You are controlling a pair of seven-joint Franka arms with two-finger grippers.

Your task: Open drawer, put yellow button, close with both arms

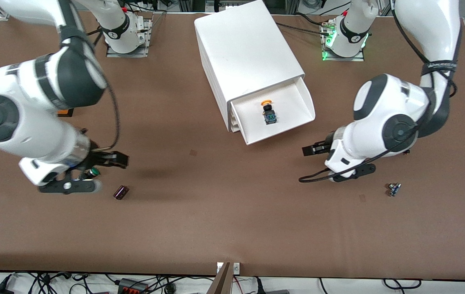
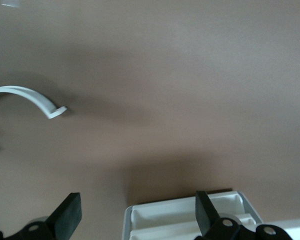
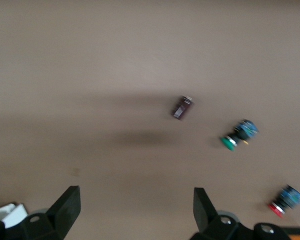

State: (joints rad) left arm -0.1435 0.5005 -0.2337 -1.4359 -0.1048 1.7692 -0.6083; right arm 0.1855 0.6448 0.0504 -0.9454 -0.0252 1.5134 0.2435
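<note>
The white cabinet (image 1: 244,53) lies at the table's middle, and its uppermost drawer (image 1: 293,104) is pulled out. The yellow button (image 1: 268,111) lies inside the drawer on its floor. My left gripper (image 1: 310,151) is open and empty, high over the table beside the drawer toward the left arm's end. The left wrist view shows its open gripper (image 2: 135,210) with a corner of the drawer (image 2: 190,215) between the fingers. My right gripper (image 1: 114,159) is open and empty over the table toward the right arm's end, and the right wrist view (image 3: 135,205) shows only bare table between its fingers.
A green-capped button (image 1: 92,172) (image 3: 237,135) lies under the right hand. A dark red cylinder (image 1: 121,192) (image 3: 182,107) lies beside it. A red-capped button (image 3: 285,200) shows in the right wrist view. A small blue and metal part (image 1: 394,189) lies near the left arm.
</note>
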